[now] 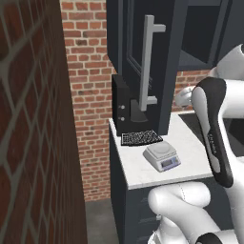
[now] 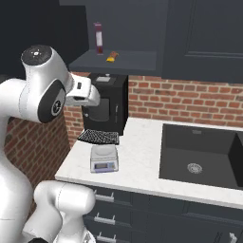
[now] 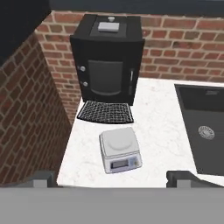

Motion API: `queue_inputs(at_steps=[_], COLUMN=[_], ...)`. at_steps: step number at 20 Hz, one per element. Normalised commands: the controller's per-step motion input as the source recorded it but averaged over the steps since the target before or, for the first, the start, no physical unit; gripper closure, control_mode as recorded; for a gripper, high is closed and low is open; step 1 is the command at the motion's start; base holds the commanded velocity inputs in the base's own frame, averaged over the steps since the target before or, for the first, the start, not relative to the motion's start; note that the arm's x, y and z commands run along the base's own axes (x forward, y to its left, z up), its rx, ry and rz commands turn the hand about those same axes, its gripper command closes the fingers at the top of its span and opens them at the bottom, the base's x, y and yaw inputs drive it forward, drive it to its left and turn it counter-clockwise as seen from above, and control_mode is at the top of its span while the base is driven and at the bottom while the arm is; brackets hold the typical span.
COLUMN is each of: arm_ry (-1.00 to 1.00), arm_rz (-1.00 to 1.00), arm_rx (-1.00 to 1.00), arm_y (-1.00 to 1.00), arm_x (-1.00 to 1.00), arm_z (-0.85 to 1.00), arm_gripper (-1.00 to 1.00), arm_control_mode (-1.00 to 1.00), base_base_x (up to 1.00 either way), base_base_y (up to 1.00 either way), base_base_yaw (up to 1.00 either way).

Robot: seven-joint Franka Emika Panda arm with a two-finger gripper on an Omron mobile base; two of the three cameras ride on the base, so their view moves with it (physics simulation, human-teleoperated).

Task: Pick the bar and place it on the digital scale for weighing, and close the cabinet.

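The bar (image 2: 112, 57) lies on the lower shelf inside the open cabinet (image 2: 124, 62), small with orange marks. The cabinet's navy door (image 1: 136, 57) stands swung out over the counter, its long silver handle (image 1: 149, 62) facing the left base view. The digital scale (image 3: 119, 148) sits bare on the white counter, in front of a black mesh mat (image 3: 105, 112). My gripper (image 3: 112, 179) hovers above and in front of the scale, open, its fingertips (image 3: 43, 178) far apart with nothing between them. In the right base view my hand (image 2: 85, 97) is well below the shelf.
A black box appliance with a window (image 3: 107, 57) stands against the brick wall behind the mat. A dark sink (image 2: 199, 152) is sunk into the counter at the right. A tall red box (image 2: 98, 38) stands on the shelf left of the bar. A brick side wall (image 1: 33, 143) closes the left.
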Motion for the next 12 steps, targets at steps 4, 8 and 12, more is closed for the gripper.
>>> queue_inputs(at_steps=[4,8,12], arm_ry=[-0.27,-0.25,-0.19], arm_rz=[0.00,0.00,0.00], arm_rx=[0.00,0.00,0.00], arm_y=[-0.16,-0.02,0.00], arm_x=[0.00,0.00,0.09], arm_z=[0.70,0.63,0.58], arm_gripper=[-1.00,-1.00,-1.00], arm_control_mode=[-1.00,-1.00,-1.00], base_base_x=[0.00,0.00,0.00], base_base_y=[0.00,0.00,0.00], base_base_yaw=[0.00,0.00,0.00])
